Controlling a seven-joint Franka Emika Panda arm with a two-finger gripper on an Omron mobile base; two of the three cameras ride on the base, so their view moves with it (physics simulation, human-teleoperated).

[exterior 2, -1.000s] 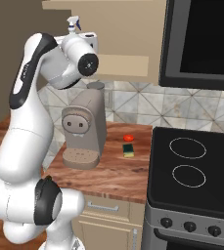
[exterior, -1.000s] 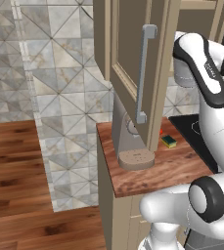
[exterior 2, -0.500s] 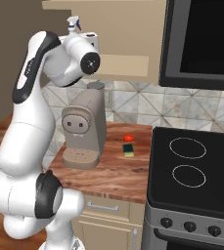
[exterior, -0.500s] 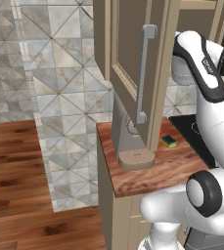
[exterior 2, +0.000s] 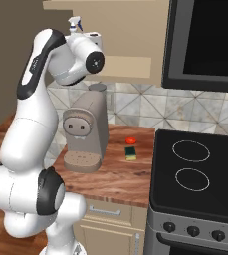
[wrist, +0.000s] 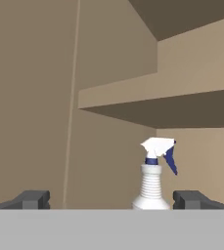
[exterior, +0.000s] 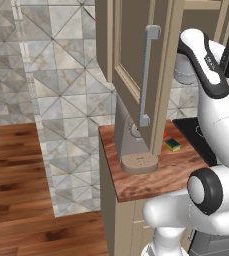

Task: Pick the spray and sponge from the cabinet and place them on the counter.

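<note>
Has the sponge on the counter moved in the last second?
No. The sponge lies in the same spot on the counter, just in front of the small red thing and right of the coffee machine, as before.

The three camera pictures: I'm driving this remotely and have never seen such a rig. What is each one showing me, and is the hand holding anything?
The machine is a white arm on a drivable base. Two pictures come from cameras on that base, behind the arm to its left and right. The third looks along the hand itself, into the cabinet, whose door stands open. There the spray stands on a shelf between the wide-open fingers; nothing is held. On the counter lie the sponge, a small red thing behind it and a coffee machine, beside the black stovetop.
</note>
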